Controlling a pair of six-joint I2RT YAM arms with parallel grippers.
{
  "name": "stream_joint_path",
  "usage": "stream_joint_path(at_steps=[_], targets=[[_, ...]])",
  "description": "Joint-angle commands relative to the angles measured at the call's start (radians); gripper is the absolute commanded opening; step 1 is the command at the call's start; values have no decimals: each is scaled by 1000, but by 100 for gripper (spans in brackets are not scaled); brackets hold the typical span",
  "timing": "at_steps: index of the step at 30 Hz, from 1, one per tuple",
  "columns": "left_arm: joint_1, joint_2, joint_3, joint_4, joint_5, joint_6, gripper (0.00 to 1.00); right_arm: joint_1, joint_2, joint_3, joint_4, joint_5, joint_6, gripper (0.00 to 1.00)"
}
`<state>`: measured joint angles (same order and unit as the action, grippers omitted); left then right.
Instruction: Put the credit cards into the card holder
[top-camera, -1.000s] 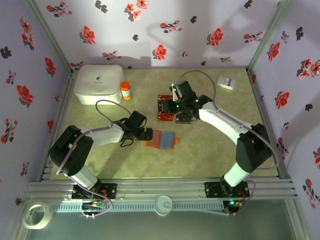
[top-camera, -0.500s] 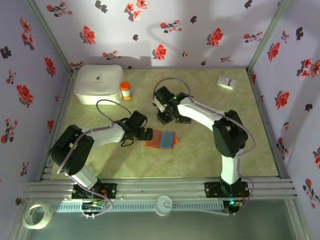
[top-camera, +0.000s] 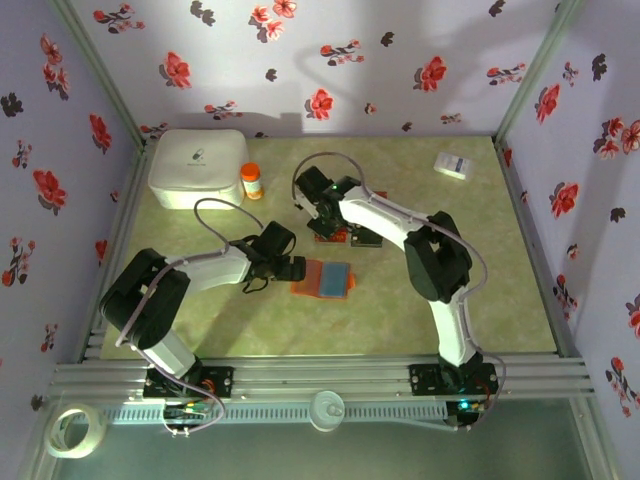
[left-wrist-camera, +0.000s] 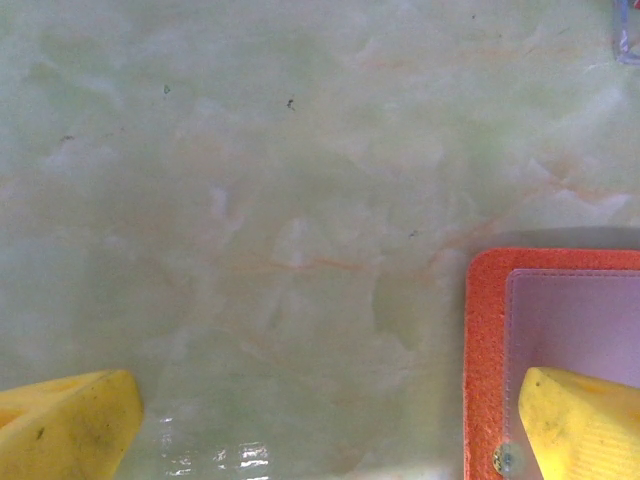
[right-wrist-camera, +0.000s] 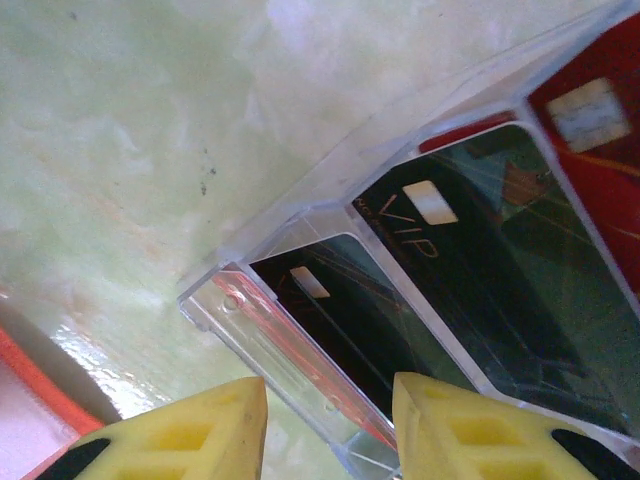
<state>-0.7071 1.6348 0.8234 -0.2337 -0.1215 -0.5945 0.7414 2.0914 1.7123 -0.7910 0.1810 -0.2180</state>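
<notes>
The credit cards (right-wrist-camera: 480, 260) lie in a clear plastic case (right-wrist-camera: 250, 310): two black ones, one marked VIP, and a red one (right-wrist-camera: 600, 130). My right gripper (right-wrist-camera: 330, 430) is open, its yellow fingers straddling the case's near end and the end of a black card (right-wrist-camera: 330, 300). From above, the right gripper (top-camera: 322, 218) hangs over the left part of the cards (top-camera: 332, 236). The card holder (top-camera: 325, 280), orange-red with a bluish-grey inside, lies open below them. My left gripper (top-camera: 297, 268) is wide open at its left edge, one finger (left-wrist-camera: 580, 420) over the card holder (left-wrist-camera: 490, 350).
A white box (top-camera: 197, 167) and a small orange bottle (top-camera: 251, 181) stand at the back left. A white slip (top-camera: 455, 165) lies at the back right. Flowered walls close the table on three sides. A tape roll (top-camera: 75, 430) sits off the table's front left.
The right arm has lowered and turned its gripper over the cards' left side, and its jaws have narrowed. The left arm and the card holder have not moved.
</notes>
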Motion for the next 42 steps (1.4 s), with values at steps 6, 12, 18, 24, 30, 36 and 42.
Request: stream_joint_path(at_steps=[6, 12, 18, 24, 30, 36, 42], targets=[[5, 79, -42, -53, 33, 0, 100, -1, 53, 39, -59, 53, -52, 36], [3, 78, -43, -50, 34, -6, 100, -1, 61, 41, -69, 53, -58, 26], [-2, 79, -42, -51, 35, -8, 100, -7, 57, 37, -74, 70, -68, 15], [-5, 76, -45, -50, 35, -9, 100, -23, 43, 23, -71, 83, -70, 10], [-6, 76, -46, -49, 35, -11, 100, -30, 22, 19, -68, 74, -75, 9], [-6, 71, -49, -53, 34, -9, 100, -28, -16, 45, -71, 37, -83, 1], [-6, 66, -52, -53, 32, -13, 100, -19, -98, 57, -58, -39, -52, 0]])
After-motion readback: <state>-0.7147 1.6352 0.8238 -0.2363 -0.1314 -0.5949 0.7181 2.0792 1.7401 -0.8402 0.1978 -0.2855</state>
